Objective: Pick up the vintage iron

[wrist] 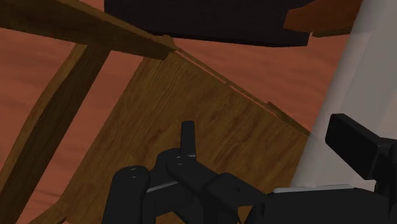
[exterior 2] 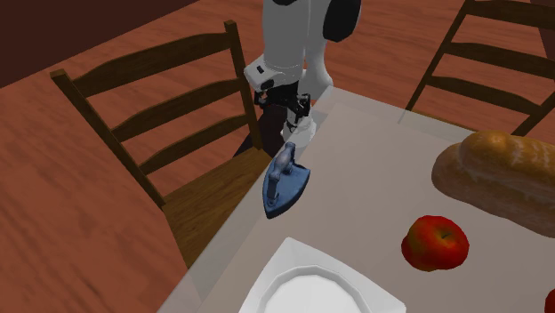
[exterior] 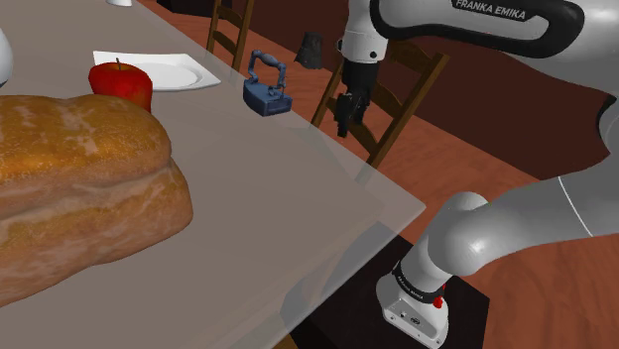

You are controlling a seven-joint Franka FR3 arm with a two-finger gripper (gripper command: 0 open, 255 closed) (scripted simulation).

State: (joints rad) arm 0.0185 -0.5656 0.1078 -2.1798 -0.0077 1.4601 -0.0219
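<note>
- Black hand (exterior: 345,117) of the arm hangs just beside the tabletop (exterior: 298,193), out over the seat of a wooden chair (wrist: 191,89). In the wrist view its fingers (wrist: 186,135) stand apart with only the chair seat between them, so it holds nothing.
- Next to it comes the tabletop edge, and the hand seems not yet to be above the tabletop itself.
- Vintage iron (exterior: 266,91), blue-grey with a curved handle, stands upright on its sole on the tabletop. It is close to the edge that faces the chair, near the hand but clearly apart from it.
- Farther along the tabletop lie a white plate (exterior: 174,71), a red apple (exterior: 121,81) and a large loaf of bread (exterior: 79,178). All are well apart from the iron and none blocks the way to it.
- Judged from this, the task is at an early stage and the approach is only partly made. What is left is to bring the hand over the handle, lower it, close on the handle and lift the iron.
</note>
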